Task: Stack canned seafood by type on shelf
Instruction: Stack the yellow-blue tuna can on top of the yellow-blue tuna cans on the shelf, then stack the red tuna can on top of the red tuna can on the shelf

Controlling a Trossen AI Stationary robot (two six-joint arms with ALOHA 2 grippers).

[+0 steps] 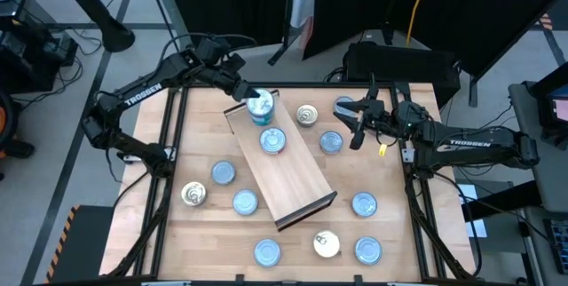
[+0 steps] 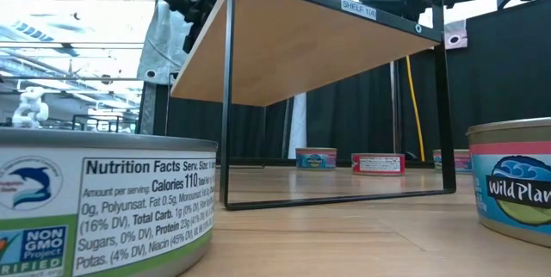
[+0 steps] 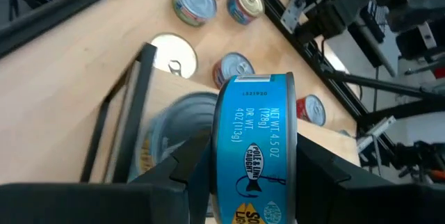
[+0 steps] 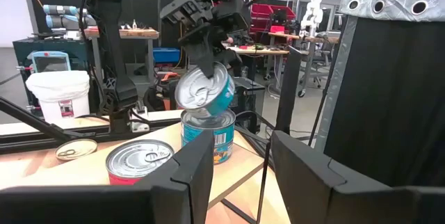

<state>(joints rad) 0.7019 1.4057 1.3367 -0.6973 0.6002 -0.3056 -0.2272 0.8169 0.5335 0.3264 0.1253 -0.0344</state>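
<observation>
The shelf (image 1: 288, 175) is a light-wood board lying slantwise mid-table; the low view shows it raised on black end frames (image 2: 225, 96). A light-blue-topped tin (image 1: 272, 140) sits on the board. Another tin (image 4: 208, 139) stands at the board's far-left end. My left gripper (image 1: 251, 98) hovers over that end, shut on a blue-labelled tin (image 3: 254, 133) that is tilted just above the standing tin; whether the two touch I cannot tell. My right gripper (image 1: 357, 119) waits at the far right, level and open, with nothing between its fingers (image 4: 201, 161). My left gripper pinches the blue tin between its two fingers, one on the pull-tab lid (image 4: 203, 78) and the other on the opposite flat face, which is hidden. The fingers slant down from the table's far-left side. The tin sits tipped on edge, its label wall (image 3: 257, 99) facing the wrist.
Several loose tins lie on the table around the shelf: blue-topped ones (image 1: 222, 172) (image 1: 364, 203) (image 1: 331, 142) and silvery-gold ones (image 1: 307, 115) (image 1: 193, 194). More stand along the near edge (image 1: 267, 251). A black frame (image 1: 177, 170) borders the tabletop.
</observation>
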